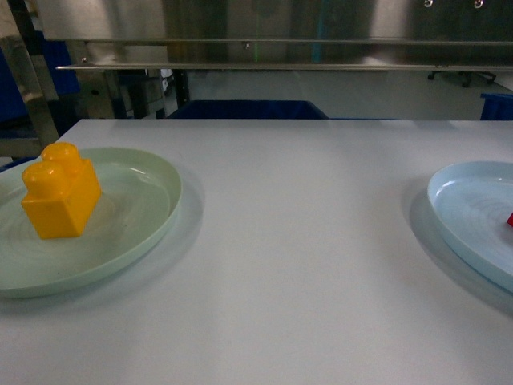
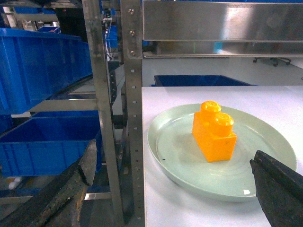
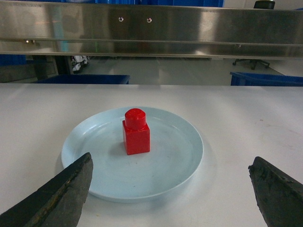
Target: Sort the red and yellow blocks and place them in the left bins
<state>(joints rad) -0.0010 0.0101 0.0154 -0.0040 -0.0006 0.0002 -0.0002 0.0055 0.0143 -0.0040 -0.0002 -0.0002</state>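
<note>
The glossy orange-yellow plastic brick (image 1: 61, 195) with two round studs is sitting upright on the pale green round plate (image 1: 144, 233) at the left of the white desk (image 1: 304, 265). In the head view its long axis is running from near left to far right, studs pointing up. The red plastic brick (image 3: 136, 132) with one round stud is standing upright near the centre of the pale blue round plate (image 3: 180, 161) at the desk's right. The left claw (image 2: 189, 198) is hanging released, jaws wide apart, near the green plate. The right claw (image 3: 173, 198) is hanging released before the blue plate, touching nothing. Deep bright-blue plastic crates (image 2: 42, 66) are resting on the metal rack (image 2: 102, 118) left of the desk.
</note>
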